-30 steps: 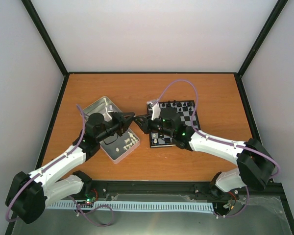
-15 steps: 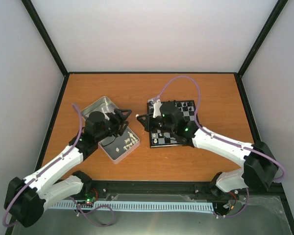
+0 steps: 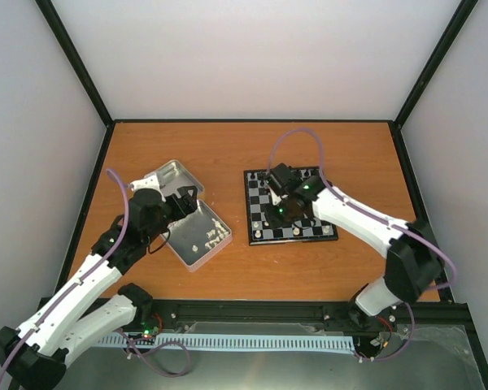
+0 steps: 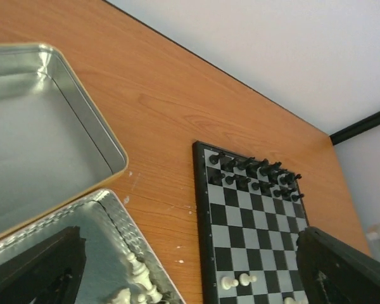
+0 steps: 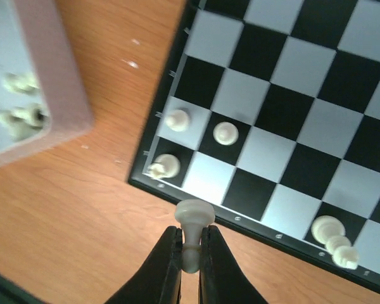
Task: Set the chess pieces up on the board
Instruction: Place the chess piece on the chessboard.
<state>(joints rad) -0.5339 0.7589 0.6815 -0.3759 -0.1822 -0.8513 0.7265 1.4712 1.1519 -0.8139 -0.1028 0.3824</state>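
Note:
The board [image 3: 321,231] lies right of centre, also in the left wrist view [image 4: 253,215] and the right wrist view [image 5: 291,126]. A few white chess pieces [image 5: 225,133] stand on its near rows. My right gripper [image 5: 191,235] is shut on a white chess piece [image 5: 194,215], held just above the board's near border by the left corner; from above the gripper [image 3: 276,215] is over the board. My left gripper [image 4: 190,235] is open and empty, and from above it [image 3: 187,201] is over the tin. More white pieces [image 4: 139,278] lie in the tin [image 3: 193,250].
Black pieces [image 4: 253,171] fill the board's two far rows. An empty silver lid [image 3: 169,175] lies behind the tin, touching it. Bare wood separates tin and board. Black frame rails border the table.
The two grippers met between tin and board. The left one opened, let go of the white piece and drew back over the tin. The right one shut on it and carried it over the board.

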